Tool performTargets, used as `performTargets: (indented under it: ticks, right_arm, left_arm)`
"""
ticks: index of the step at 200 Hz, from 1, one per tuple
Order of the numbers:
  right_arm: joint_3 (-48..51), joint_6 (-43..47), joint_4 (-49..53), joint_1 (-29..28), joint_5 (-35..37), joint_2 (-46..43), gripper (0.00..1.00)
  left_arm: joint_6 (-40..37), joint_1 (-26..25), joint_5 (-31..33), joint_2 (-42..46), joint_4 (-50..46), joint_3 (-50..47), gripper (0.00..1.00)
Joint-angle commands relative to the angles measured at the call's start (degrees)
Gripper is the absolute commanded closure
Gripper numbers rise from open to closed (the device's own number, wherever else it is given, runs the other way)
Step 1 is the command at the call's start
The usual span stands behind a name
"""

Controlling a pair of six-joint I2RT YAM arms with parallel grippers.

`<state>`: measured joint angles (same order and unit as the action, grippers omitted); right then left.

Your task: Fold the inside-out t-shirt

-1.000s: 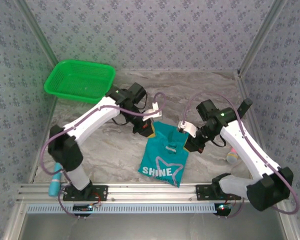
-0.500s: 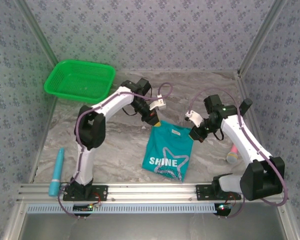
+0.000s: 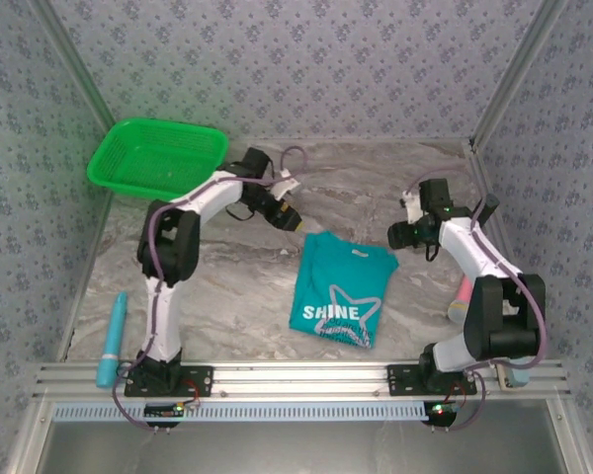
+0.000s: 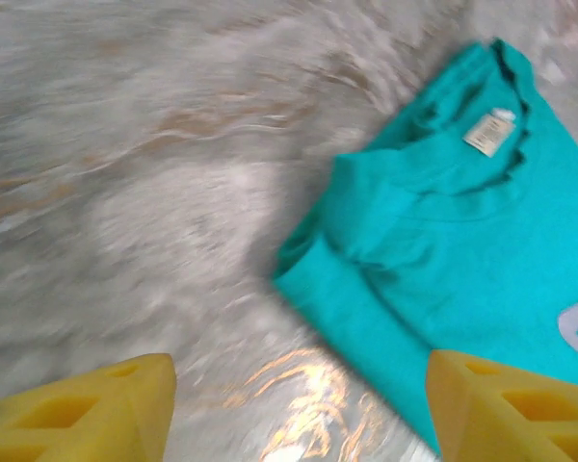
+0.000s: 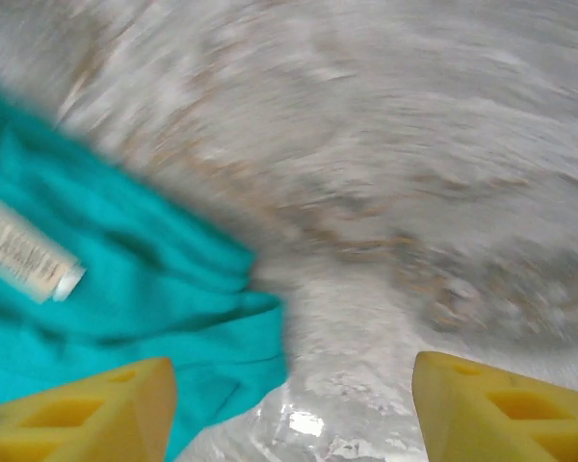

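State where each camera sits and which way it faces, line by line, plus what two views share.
Top external: above and behind the bases, looking down at table, t-shirt, green basket; both arms, left gripper, right gripper.
Left wrist: on the left arm, looking down at the t-shirt's collar; yellow fingers apart.
Right wrist: on the right arm, looking down at a t-shirt corner; yellow fingers apart.
Shared: both wrist views show the neck label.
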<state>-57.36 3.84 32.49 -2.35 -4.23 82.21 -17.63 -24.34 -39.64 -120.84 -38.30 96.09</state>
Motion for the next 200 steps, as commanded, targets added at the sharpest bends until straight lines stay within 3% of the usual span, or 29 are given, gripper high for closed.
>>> performTargets:
  ticks: [1, 23, 46, 86, 119, 174, 200]
  right_arm:
    - [-2.4, -15.8, 2.4, 0.2, -2.0, -5.7, 0.31]
    - [-1.7, -21.7, 8.7, 1.4, -9.2, -7.0, 0.32]
    - [3.6, -25.1, 7.2, 1.7, -14.5, -7.5, 0.35]
    - [6.5, -20.3, 6.4, 3.8, -23.1, -0.2, 0.35]
    - [8.4, -19.9, 2.5, 3.9, -24.7, 5.9, 0.35]
    - [9.3, -20.1, -2.9, 5.0, -25.0, 11.3, 0.37]
    - [10.0, -19.7, -6.0, 5.9, -28.5, 13.1, 0.48]
  left_arm:
    - [10.4, -1.0, 0.4, 9.1, 8.6, -3.7, 0.3]
    - [16.4, -3.0, -2.0, 9.8, 12.8, -9.6, 0.31]
    - [25.4, -5.0, -0.3, 6.2, 15.3, -10.9, 0.35]
    - [35.8, -8.2, 0.5, -0.1, 11.1, -5.3, 0.44]
    - [37.4, -9.3, 5.2, -3.8, 7.7, -2.8, 0.41]
    - [35.2, -11.5, 4.8, -9.0, 4.3, 3.7, 0.38]
    - [35.2, -11.6, 5.4, -10.2, 3.7, 5.0, 0.39]
